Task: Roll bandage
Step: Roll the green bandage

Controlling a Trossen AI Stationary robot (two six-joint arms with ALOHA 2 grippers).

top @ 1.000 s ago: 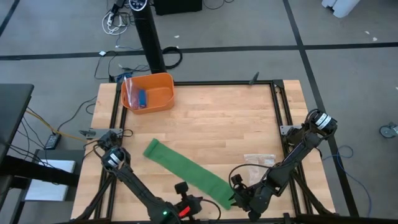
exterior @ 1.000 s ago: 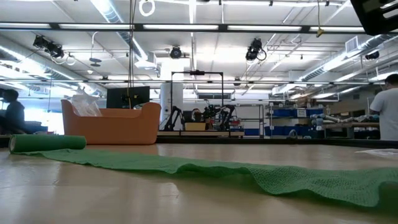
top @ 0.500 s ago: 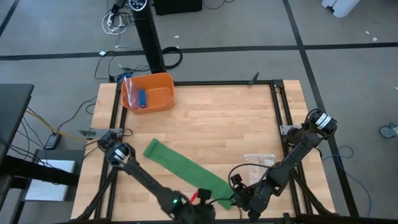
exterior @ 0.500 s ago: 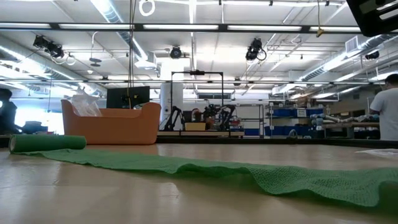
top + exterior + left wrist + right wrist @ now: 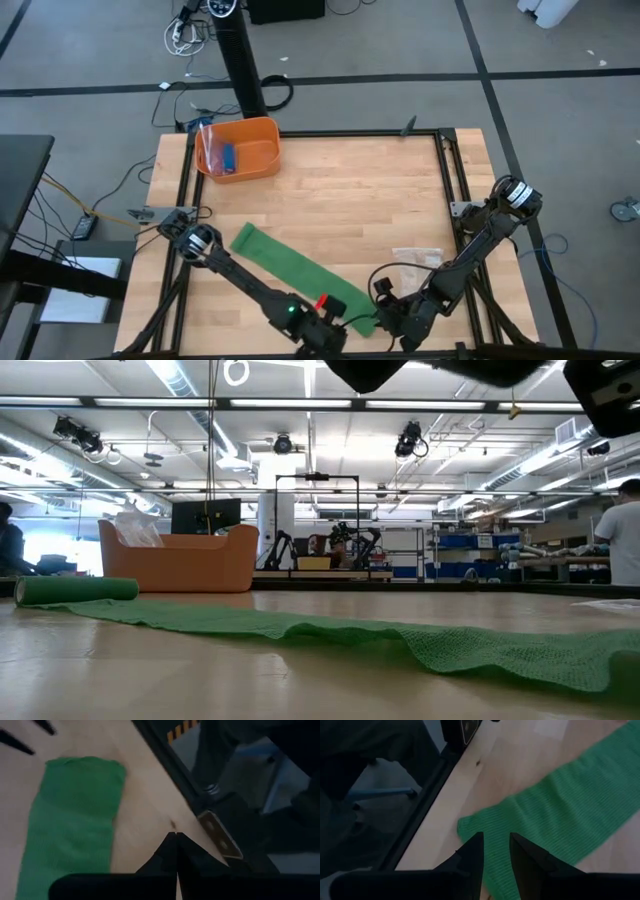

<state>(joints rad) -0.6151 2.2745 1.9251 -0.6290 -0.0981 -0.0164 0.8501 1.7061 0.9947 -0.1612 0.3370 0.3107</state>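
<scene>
The bright green bandage [image 5: 300, 272] lies flat as a long strip, slanting from the table's left middle to the near edge. Its far-left end is a small roll [image 5: 75, 590] resting on the wood. My right gripper [image 5: 495, 837] stands over the strip's near end [image 5: 470, 827], its fingers a small gap apart with green fabric showing between them. My left gripper [image 5: 176, 839] is shut and hovers over bare wood beside that same end, close to the table's near rail. It holds nothing. My right gripper slants down over the bandage's near end [image 5: 487, 822]. Its fingertips [image 5: 476, 842] do not touch the fabric, which lies flat on the table there.
An orange basket [image 5: 262, 150] stands at the far left corner, with a clear plastic bag and a small blue item in it. A clear packet [image 5: 415, 257] lies near the right arm. Black frame rails [image 5: 165, 765] border the table. The table's middle and far right are bare wood.
My left gripper has gone along the near edge toward the table's right, closer to the bandage's near end, and its wrist has rolled. It has stayed shut. The bandage has not moved.
</scene>
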